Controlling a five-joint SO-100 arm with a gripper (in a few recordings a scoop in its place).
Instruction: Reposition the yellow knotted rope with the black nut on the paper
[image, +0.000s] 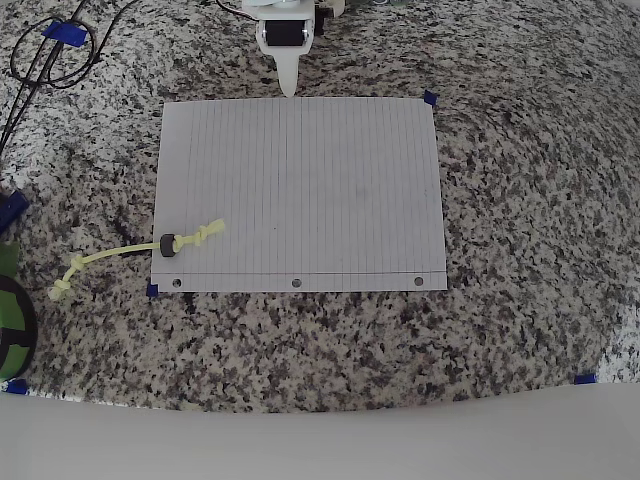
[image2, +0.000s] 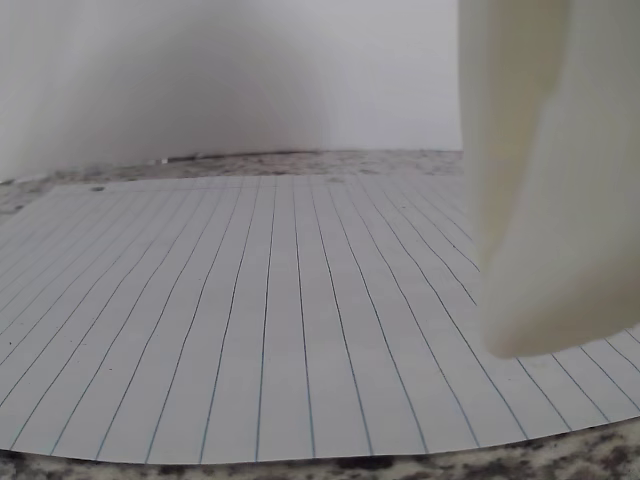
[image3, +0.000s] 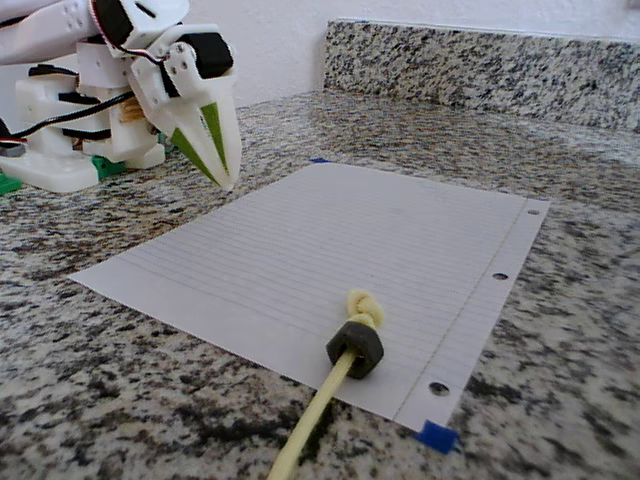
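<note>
Jaws closed, empty, tips together over far edge of paper (image: 300, 190) in overhead view, gripper (image: 288, 88) pointing down. Yellow knotted rope (image: 130, 252) sits at opposite side: near-left corner of sheet, well apart from jaws. One knot on paper, black nut (image: 167, 245) right at left edge, rest of cord trailing left onto granite table (image: 520, 200). Long axis roughly left-right. Next reach: diagonal, toward near-left.

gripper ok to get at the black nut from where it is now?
Probably yes. The gripper hangs at the paper's far edge, the black nut sits at the opposite corner, and bare paper lies between. Actual reach can't be judged.
</note>
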